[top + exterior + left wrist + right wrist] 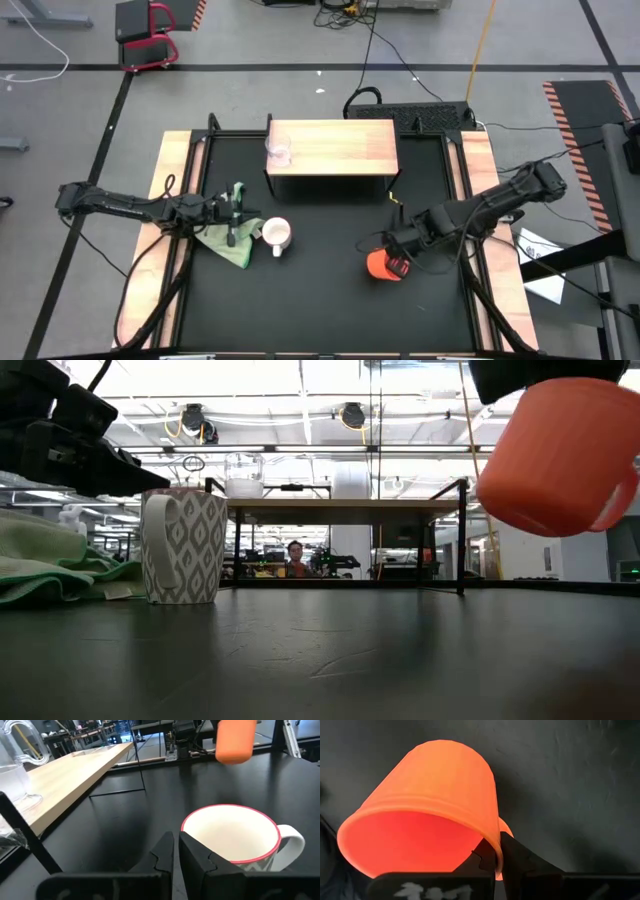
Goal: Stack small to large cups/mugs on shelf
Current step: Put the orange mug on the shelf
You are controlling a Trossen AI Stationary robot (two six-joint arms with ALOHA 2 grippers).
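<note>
1. Orange mug: pinched by its rim in the right gripper, tilted, clear of the black table, right of centre.
2. White mug: upright on the table, left of centre, handle toward the table's near edge, just beside a green cloth.
3. Glass cup: stands on the left end of the shelf, which sits at the table's far edge.
4. Left gripper: jaws nearly closed with nothing between them, just beside the white mug's rim, over the cloth.
5. Surface: matte black top with light wooden side strips.
6. Room: grey floor with cables; a person shows far behind the shelf in the low view.
7. Hidden: the orange mug's handle is mostly behind its body; the low view cuts off both arms.
</note>
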